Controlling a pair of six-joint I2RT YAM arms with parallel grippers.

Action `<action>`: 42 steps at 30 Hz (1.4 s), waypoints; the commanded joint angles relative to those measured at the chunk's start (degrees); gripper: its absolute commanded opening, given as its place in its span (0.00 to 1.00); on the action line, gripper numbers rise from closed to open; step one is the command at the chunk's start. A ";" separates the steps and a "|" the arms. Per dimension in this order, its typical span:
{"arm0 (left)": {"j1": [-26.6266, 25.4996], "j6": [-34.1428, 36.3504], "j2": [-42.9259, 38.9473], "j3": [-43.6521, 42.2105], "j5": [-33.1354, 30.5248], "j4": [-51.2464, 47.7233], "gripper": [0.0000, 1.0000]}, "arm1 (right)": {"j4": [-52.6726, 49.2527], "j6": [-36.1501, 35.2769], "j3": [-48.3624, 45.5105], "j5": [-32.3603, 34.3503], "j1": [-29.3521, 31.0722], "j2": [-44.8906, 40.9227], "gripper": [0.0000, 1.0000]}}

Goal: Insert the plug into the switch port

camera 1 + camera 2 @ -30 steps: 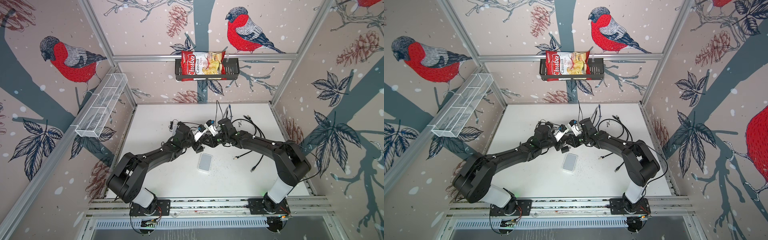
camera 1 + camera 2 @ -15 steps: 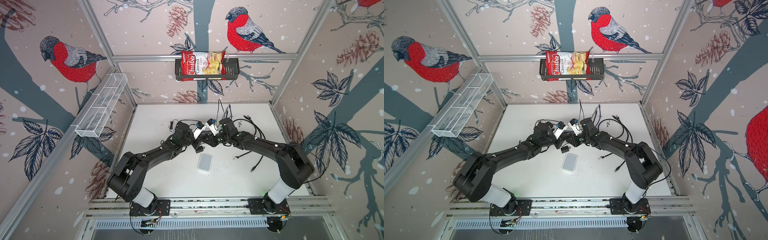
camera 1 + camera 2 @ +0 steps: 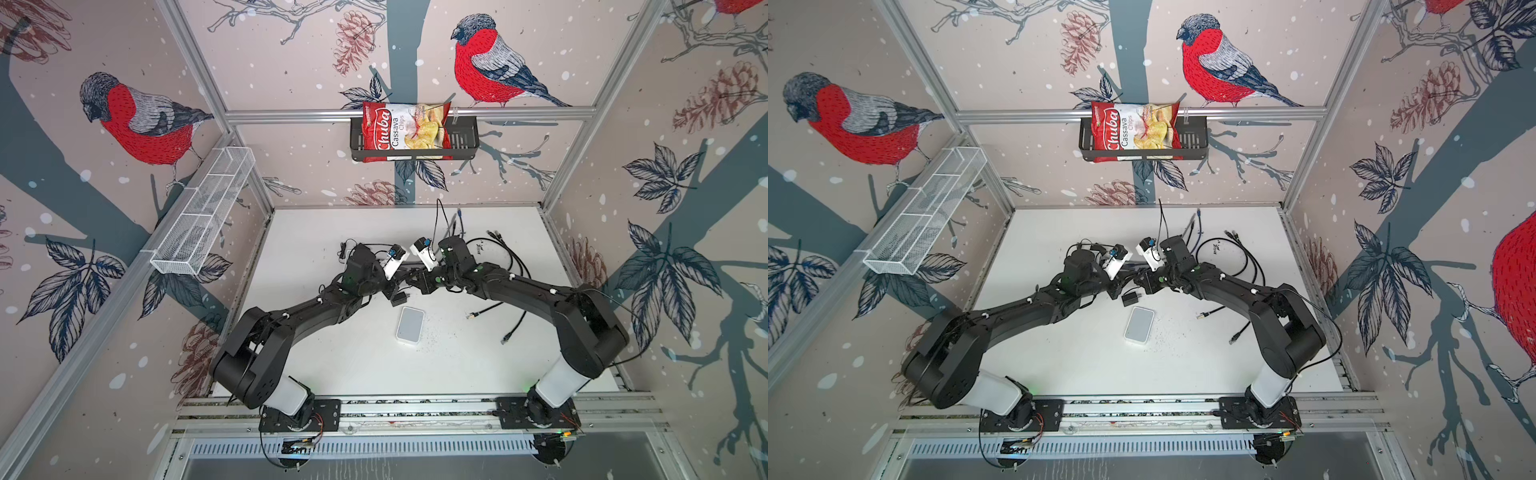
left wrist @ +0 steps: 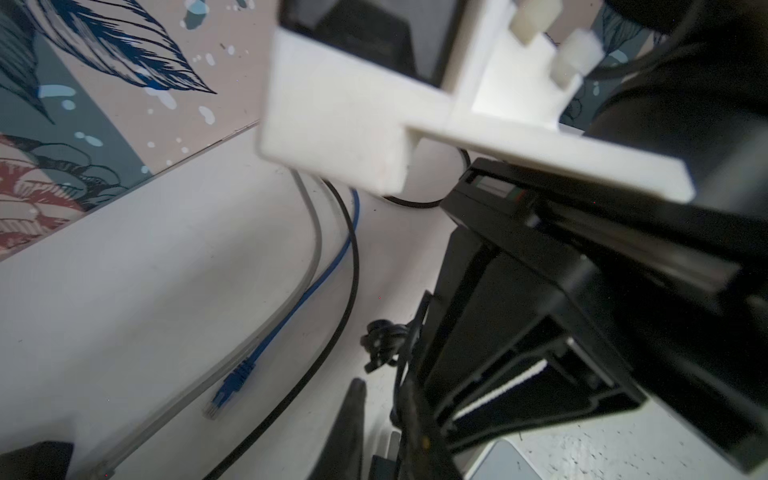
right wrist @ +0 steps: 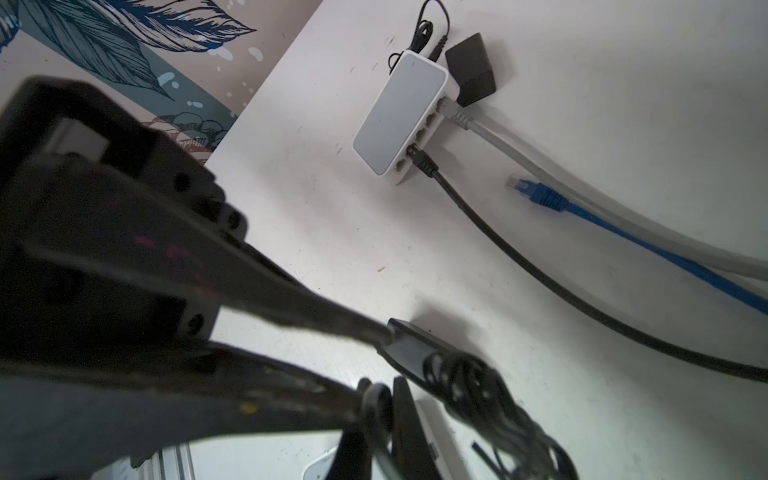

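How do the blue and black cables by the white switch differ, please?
The black cable is plugged into a port of the white switch; the blue cable ends loose on the table, apart from it. The black cable's boot is black, the blue cable's blue. Both rest on the table.

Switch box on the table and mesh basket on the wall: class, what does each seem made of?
Switch box: likely moulded plastic, white rounded shell, smooth grey top. Mesh basket: probably white-coated metal wire, a fine see-through grid with straight rims.
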 commanded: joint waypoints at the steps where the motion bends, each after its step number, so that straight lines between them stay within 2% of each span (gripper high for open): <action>1: -0.10 -1.74 -2.67 -2.25 -0.52 4.47 0.34 | 8.50 -0.51 -0.47 1.73 -0.24 0.01 0.03; 2: -0.03 -2.34 -3.91 -2.71 -1.75 5.40 0.41 | 8.68 -0.57 -0.88 1.90 -0.31 0.02 0.03; 5: -0.06 -3.41 -7.51 -2.87 -4.84 5.35 0.50 | 8.83 -0.98 -1.72 2.66 -0.42 0.02 0.03; 6: -0.10 -3.86 -8.65 -3.17 -5.90 5.41 0.57 | 8.82 -1.14 -1.90 2.88 -0.41 -0.02 0.03; 7: -0.07 -4.41 -10.03 -3.74 -6.72 5.97 0.81 | 8.82 -1.33 -2.07 3.10 -0.43 -0.14 0.03; 8: -0.08 -4.86 -11.53 -4.67 -7.23 6.98 0.98 | 8.82 -1.52 -2.21 3.25 -0.49 -0.25 0.03; 12: -0.03 -7.38 -16.25 -8.77 -9.67 11.43 0.98 | 8.48 -2.03 -2.20 3.67 -0.82 -0.09 0.03; 16: -0.06 -17.49 -19.22 -14.24 -15.79 17.00 0.98 | 8.04 -2.53 -1.93 3.77 -1.29 -0.07 0.03; 19: -0.08 -22.26 -20.01 -16.20 -17.34 15.76 0.98 | 7.60 -3.00 -1.74 4.18 -1.65 -0.18 0.03; 22: -0.06 -23.34 -18.19 -11.44 -13.95 3.75 0.98 | 6.91 -3.36 -1.74 5.35 -2.05 -0.52 0.03; 24: -0.30 -25.79 -16.54 -8.69 -14.00 -3.89 0.97 | 6.18 -3.28 -1.65 6.91 -2.35 -0.77 0.03; 26: -1.48 -28.19 -15.85 -7.52 -16.01 -8.68 0.97 | 5.32 -2.93 -1.50 8.76 -2.77 -0.87 0.03; 30: -6.52 -31.94 -15.58 -4.43 -24.50 -20.18 0.97 | 4.72 -2.19 -1.63 13.71 -3.32 -1.36 0.03; 36: -13.27 -37.02 -11.36 0.22 -29.37 -34.92 0.98 | 9.17 0.68 -4.13 13.80 -5.79 -1.91 0.03; 42: -19.19 -40.18 -3.76 6.08 -29.51 -43.74 0.97 | 10.31 0.79 -4.94 13.44 -7.40 -2.34 0.03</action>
